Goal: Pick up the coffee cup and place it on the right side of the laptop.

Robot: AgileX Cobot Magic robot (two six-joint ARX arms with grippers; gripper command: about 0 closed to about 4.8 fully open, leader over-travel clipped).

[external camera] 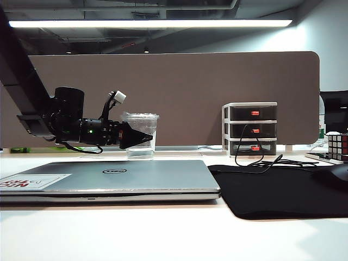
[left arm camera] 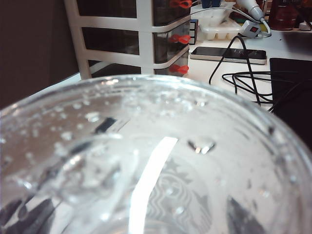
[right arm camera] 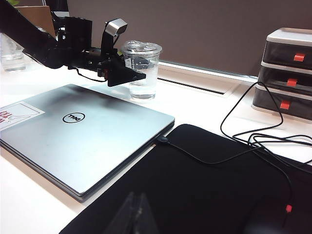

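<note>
My left gripper (external camera: 142, 137), jaws apart, flanks the coffee cup (external camera: 141, 134) at the laptop's (external camera: 117, 179) far edge; grasp, lift and placing remain. Right gripper (right arm camera: 130, 214) seems closed.

You are looking at: one coffee cup (external camera: 141, 134), one laptop (external camera: 119, 176), one black mat (external camera: 277, 190), one three-drawer organizer (external camera: 249, 129), one phone (left arm camera: 229, 53), one Rubik's cube (external camera: 337, 145), two hands: left hand (external camera: 142, 137), right hand (right arm camera: 131, 214).
</note>
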